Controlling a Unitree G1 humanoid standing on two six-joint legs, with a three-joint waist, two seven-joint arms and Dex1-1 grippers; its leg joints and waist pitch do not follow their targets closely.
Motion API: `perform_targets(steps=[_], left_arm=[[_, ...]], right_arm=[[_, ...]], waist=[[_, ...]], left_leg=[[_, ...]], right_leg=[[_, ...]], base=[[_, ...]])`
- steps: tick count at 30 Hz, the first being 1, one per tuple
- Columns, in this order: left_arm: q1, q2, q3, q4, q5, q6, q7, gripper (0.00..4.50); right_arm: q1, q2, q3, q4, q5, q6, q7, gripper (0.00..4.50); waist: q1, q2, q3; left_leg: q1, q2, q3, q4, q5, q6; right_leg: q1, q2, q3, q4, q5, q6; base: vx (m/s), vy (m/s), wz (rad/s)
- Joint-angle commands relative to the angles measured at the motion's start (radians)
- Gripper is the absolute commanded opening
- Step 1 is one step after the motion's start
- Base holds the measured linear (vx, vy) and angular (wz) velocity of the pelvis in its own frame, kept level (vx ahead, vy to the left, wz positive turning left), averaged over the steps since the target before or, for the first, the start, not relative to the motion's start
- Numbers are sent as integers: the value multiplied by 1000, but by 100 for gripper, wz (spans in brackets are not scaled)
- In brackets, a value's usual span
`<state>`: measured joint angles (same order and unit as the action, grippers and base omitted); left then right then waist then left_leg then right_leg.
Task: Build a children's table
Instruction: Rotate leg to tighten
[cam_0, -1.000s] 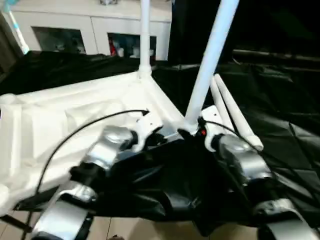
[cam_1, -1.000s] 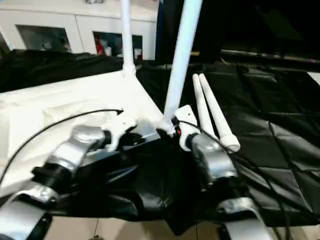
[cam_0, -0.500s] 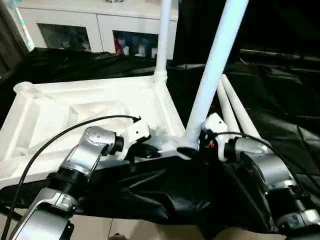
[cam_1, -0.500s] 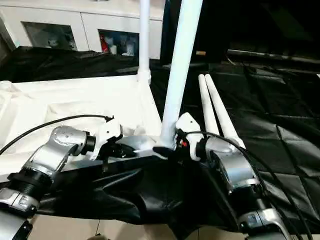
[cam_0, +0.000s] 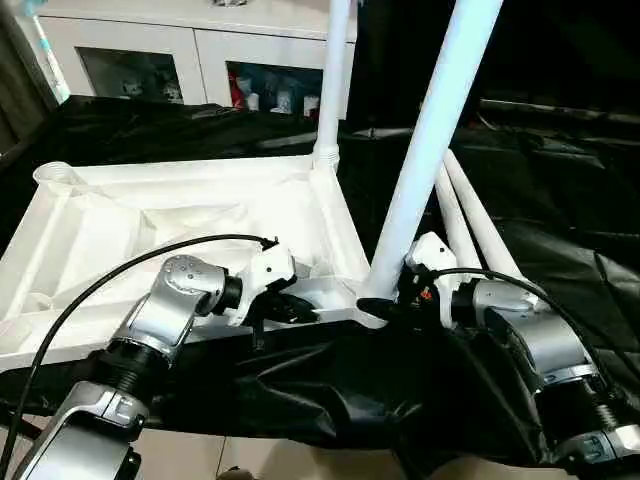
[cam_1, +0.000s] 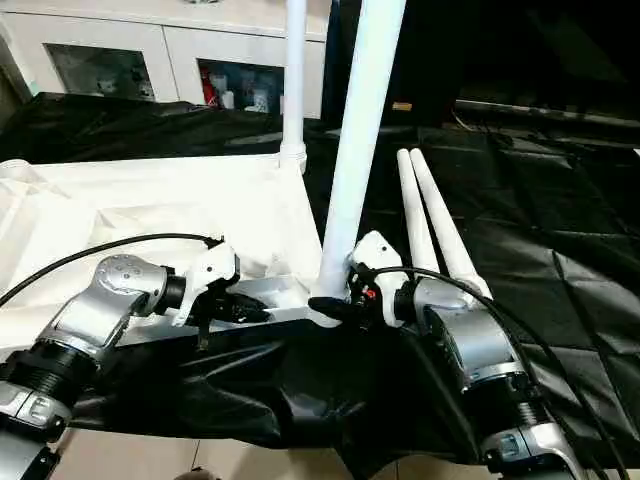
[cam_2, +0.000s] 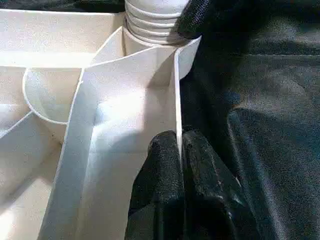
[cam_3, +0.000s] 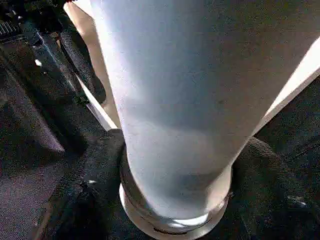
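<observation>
The large white plastic rectangular tabletop (cam_0: 180, 215) lies upside down, ribbed underside up, on black sheeting (cam_0: 560, 200) over the bench. Two long white tapered tube legs stand in corner sockets: near leg (cam_0: 425, 150) leans slightly, long axis nearly vertical; far leg (cam_0: 332, 80) upright. Two spare legs (cam_1: 435, 225) lie flat beside the top, pointing away from the robot. Left gripper (cam_2: 180, 165): jaws clamped on the top's thin rim wall. Right gripper (cam_3: 175, 170): jaws either side of near leg's base, touching it.
</observation>
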<state>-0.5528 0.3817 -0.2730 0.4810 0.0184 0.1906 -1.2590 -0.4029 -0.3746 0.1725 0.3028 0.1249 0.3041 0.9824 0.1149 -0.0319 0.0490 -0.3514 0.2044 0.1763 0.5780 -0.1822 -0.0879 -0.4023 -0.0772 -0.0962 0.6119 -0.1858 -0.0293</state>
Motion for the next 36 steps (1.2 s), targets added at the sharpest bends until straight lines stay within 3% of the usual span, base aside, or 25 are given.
perform_targets(steps=[1,4,8,9,11,13,14,18,19,22,24,25,29,33,36], left_arm=[[-1,-29,3,-42,-60,-11,-11,0],[-3,-51,13,-32,-64,-10,17,0],[-40,-124,15,46,7,10,202,0],[-77,-180,22,107,38,37,321,0],[-101,-216,27,143,54,57,395,0],[-132,-271,28,183,69,88,483,0],[-137,-280,26,189,72,92,498,0],[-158,-354,-9,211,106,85,544,0],[-161,-358,-6,218,107,79,545,0],[-161,-345,-2,221,102,55,527,0],[-158,-333,4,216,93,53,513,0],[-154,-322,5,211,88,42,494,0],[-136,-279,14,194,75,18,431,0],[-110,-207,15,164,60,8,334,0],[-94,-171,12,144,49,-18,277,0]], right_arm=[[11,8,22,-10,9,11,-2,275],[9,46,-1,34,-11,-13,-88,273],[-18,166,-71,136,-23,5,-323,272],[-44,244,-114,187,-23,22,-475,272],[-62,289,-137,221,-25,29,-566,272],[-97,347,-153,277,-37,24,-681,272],[-104,358,-155,288,-40,21,-702,272],[-153,435,-116,344,-67,-33,-714,272],[-155,440,-121,345,-67,-35,-714,307],[-162,440,-146,342,-45,-25,-695,343],[-167,425,-135,348,-60,-37,-689,351],[-171,414,-128,354,-64,-46,-673,377],[-167,365,-111,340,-65,-63,-573,377],[-132,253,-58,271,-89,-74,-406,377],[-114,203,-53,231,-69,-72,-319,377]], waist=[[0,-5,-61],[-2,-5,-60],[-7,-7,-54],[-9,-5,-54],[-13,-4,-52],[-13,-2,-54],[-13,-2,-54],[-10,0,-59],[-9,-1,-58],[-8,-1,-58],[-9,-4,-56],[-10,-4,-56],[-10,-6,-59],[-13,-4,-60],[-18,-6,-62]], left_leg=[[0,30,-6,-62,-146,47],[1,30,-6,-63,-156,42],[3,27,-9,-67,-198,12],[7,28,-8,-68,-204,9],[14,25,-10,-68,-233,-11],[13,26,-8,-68,-223,-8],[12,25,-10,-70,-225,-9],[7,26,-10,-68,-209,0],[4,25,-10,-69,-203,6],[5,25,-9,-70,-210,13],[7,26,-10,-72,-232,12],[7,26,-10,-72,-233,12],[2,25,-10,-70,-211,23],[-4,26,-9,-68,-181,37],[-6,27,-9,-65,-164,49]], right_leg=[[59,-74,60,-73,-198,-160],[57,-75,59,-75,-214,-159],[54,-77,56,-90,-342,-126],[49,-77,58,-94,-363,-115],[46,-80,56,-102,-435,-103],[41,-77,60,-100,-392,-105],[45,-78,58,-101,-395,-103],[50,-77,60,-93,-313,-105],[52,-76,59,-91,-297,-107],[52,-77,60,-93,-309,-106],[50,-78,58,-98,-357,-96],[49,-79,59,-100,-370,-91],[53,-79,59,-96,-344,-93],[57,-78,59,-90,-291,-107],[61,-77,59,-84,-244,-129]], base=[[0,0,0],[0,0,0],[0,0,0],[0,0,0],[0,0,0],[0,0,0],[0,0,0],[0,0,0],[0,0,0],[0,0,0],[0,0,0],[0,0,0],[0,0,0],[0,0,0],[0,0,0]])
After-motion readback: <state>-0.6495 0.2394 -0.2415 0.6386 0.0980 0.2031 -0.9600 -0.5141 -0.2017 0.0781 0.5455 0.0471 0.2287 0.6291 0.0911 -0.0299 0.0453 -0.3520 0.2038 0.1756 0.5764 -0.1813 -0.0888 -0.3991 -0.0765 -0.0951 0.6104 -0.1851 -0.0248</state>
